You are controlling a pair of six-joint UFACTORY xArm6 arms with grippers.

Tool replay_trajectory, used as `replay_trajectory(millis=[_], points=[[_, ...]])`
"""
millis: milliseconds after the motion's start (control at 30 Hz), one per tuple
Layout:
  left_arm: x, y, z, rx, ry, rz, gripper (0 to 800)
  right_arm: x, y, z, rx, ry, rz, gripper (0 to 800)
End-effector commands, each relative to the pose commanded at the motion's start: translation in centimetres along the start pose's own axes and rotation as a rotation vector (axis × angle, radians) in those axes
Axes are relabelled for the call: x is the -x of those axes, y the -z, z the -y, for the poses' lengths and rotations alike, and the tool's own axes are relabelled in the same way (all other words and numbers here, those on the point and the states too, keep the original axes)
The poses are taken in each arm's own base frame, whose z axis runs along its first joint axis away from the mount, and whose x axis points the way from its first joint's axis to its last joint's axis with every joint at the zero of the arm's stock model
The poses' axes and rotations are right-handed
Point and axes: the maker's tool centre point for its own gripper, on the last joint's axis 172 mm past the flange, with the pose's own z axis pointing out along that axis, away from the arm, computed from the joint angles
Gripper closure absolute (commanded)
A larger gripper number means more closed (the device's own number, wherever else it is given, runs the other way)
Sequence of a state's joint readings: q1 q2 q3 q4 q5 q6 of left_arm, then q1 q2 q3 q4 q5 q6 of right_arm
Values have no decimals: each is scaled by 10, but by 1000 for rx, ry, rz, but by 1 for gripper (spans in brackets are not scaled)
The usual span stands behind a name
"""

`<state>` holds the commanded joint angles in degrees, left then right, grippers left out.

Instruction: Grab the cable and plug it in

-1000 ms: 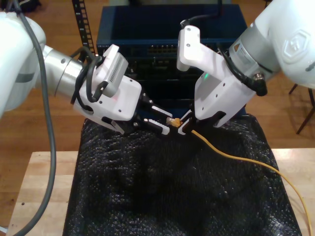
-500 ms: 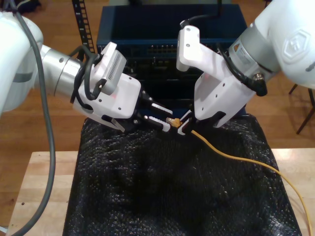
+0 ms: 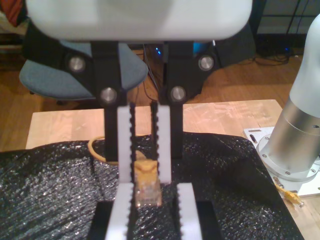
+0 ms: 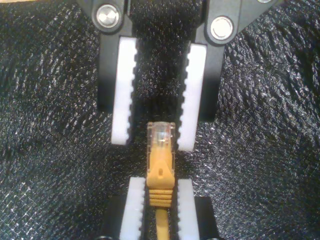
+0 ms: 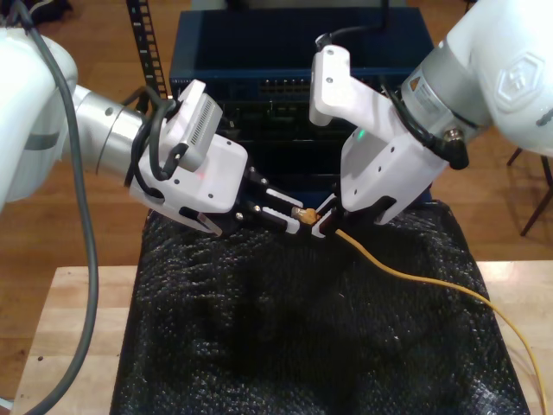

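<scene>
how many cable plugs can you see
2. One plug is held at its boot in my second gripper; the other plug lies by an arm base. More may be hidden.

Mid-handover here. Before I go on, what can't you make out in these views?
1. Target socket: the blue rack unit stands behind both arms in the exterior view, and its ports are too small and dark to read.
2. Contact: the plug is blurred in the first wrist view, so I can't tell whether my first claw touches it.
3. The cable: its far end is cut off at the exterior view's bottom right.
</scene>
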<state>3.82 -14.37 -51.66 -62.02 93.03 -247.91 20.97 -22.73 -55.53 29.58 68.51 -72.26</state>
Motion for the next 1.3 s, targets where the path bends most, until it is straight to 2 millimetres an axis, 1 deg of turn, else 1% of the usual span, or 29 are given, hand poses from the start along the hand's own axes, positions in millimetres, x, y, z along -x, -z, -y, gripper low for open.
replay_trajectory(millis=[100, 167, 400, 533, 567, 633, 700, 733, 800, 867, 967, 1033, 1100, 1167, 1233, 1300], points=[[0, 0, 0, 0, 0, 0, 656, 0, 0, 0, -1, 0, 0, 797], [0, 0, 0, 0, 0, 0, 739, 0, 0, 0, 0, 0, 0, 796], [-1, 1, 0, -5, -2, -2, 741, 0, 0, 1, 0, 1, 0, 796], [-2, 1, 1, -6, -4, -3, 770, -1, 2, 1, 4, 2, -2, 796], [-3, 1, 0, -6, -4, -5, 782, -1, 2, 1, 5, 3, -3, 772], [-3, 2, 0, -8, -5, -5, 795, -2, 4, 1, 10, 5, -5, 685], [-3, 1, -1, -3, -2, -7, 795, -2, 4, 1, 9, 6, -7, 476], [-3, 1, -1, -3, -2, -7, 795, -2, 4, 2, 8, 7, -6, 421], [-4, 2, 0, -4, -3, -6, 797, -2, 6, 1, 14, 10, -7, 383], [-5, 2, 1, -6, -3, -7, 797, -4, 8, 0, 19, 18, -10, 274], [-8, 3, 2, -11, -4, -14, 797, -9, 18, -2, 42, 39, -21, 153], [-8, 4, 3, -15, -8, -14, 797, -16, 28, -3, 62, 60, -32, 74], [-9, 4, 4, -15, -5, -18, 798, -18, 33, -2, 73, 73, -38, 34], [-12, 4, 4, -15, 3, -30, 798, -23, 42, -2, 93, 101, -46, 1], [-15, 4, 5, -13, 17, -46, 798, -28, 53, 0, 117, 131, -56, 0], [-21, 2, 1, 12, 35, -77, 798, -31, 63, 1, 141, 150, -63, 0]])
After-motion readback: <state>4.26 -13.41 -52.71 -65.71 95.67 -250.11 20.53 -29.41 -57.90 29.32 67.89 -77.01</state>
